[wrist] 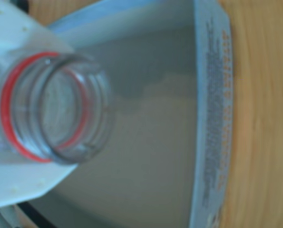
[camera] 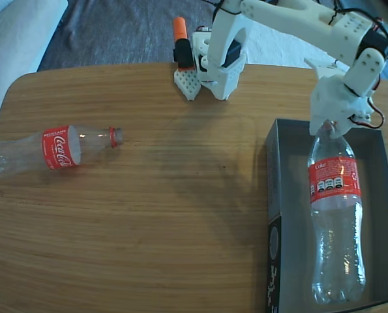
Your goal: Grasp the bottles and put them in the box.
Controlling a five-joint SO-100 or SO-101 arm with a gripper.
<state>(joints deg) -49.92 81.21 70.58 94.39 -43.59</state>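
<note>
Fixed view: the gripper clamps the larger bottle's neck, seemingly tight, the bottle held lengthwise over the box. The smaller bottle lies on the table, far left.

My gripper clasps the neck of the larger bottle, which is held lengthwise over the box. The smaller bottle lies on its side on the wooden table, well apart at the left.
</note>
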